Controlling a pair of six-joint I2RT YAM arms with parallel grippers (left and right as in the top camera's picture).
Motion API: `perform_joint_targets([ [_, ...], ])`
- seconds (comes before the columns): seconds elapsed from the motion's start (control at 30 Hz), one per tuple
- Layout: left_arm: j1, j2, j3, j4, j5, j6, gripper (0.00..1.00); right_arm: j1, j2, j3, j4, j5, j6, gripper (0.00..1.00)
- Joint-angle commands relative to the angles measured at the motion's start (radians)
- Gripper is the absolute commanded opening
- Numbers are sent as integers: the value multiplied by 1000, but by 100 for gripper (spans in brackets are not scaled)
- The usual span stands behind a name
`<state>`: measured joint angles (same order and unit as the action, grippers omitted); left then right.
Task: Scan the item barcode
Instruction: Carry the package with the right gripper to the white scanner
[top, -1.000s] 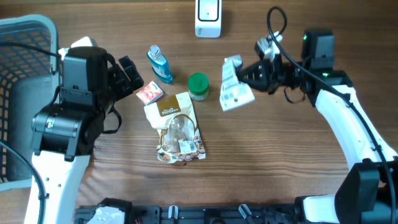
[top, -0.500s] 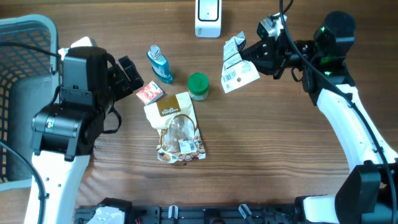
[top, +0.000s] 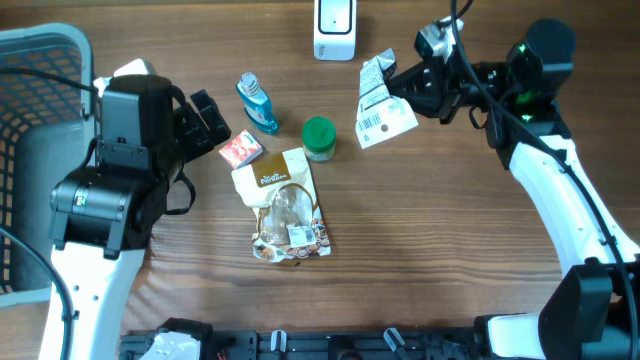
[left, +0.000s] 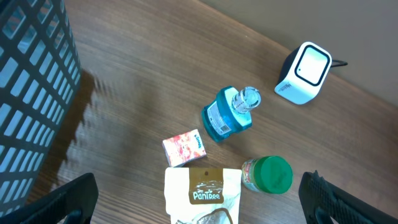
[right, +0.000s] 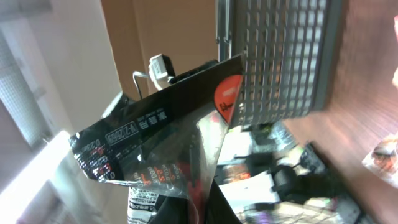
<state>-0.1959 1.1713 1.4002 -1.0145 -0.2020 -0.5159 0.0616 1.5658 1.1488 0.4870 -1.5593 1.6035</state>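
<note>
The right gripper (top: 404, 86) is clamped on the packet (top: 384, 108), holding it above the table (top: 440, 250), just right of the far scanner (top: 334, 28). The left gripper (top: 206, 117) gapes wide at left, empty, beside a small box (top: 240, 150).

Brown wooden table (top: 450, 250) is showing matt grain, crinkled black-and-white film packet (top: 385, 115) is glinting glossy, clear blue plastic bottle (top: 258, 102) and white plastic scanner box (top: 334, 30) are looking smooth and shiny, grey plastic lattice basket (top: 40, 45) is looking matt.

Packet (top: 385, 100) right of scanner (top: 334, 25); jar (top: 319, 138) between bottle (top: 257, 102), packet.
</note>
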Motion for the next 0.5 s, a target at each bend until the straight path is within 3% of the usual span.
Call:
perform_joint_targets([
  [0.0,5,-11,12,3,-16,15,100,-2,-17,20,85,7,-174,5],
  [0.1,5,-11,12,3,-16,15,100,-2,-16,20,88,17,-345,5],
  [0.23,5,-11,12,3,-16,15,100,-2,-8,20,88,57,-397,5],
  [0.47,5,-11,12,3,-16,15,100,-2,55,20,29,257,-129,5],
])
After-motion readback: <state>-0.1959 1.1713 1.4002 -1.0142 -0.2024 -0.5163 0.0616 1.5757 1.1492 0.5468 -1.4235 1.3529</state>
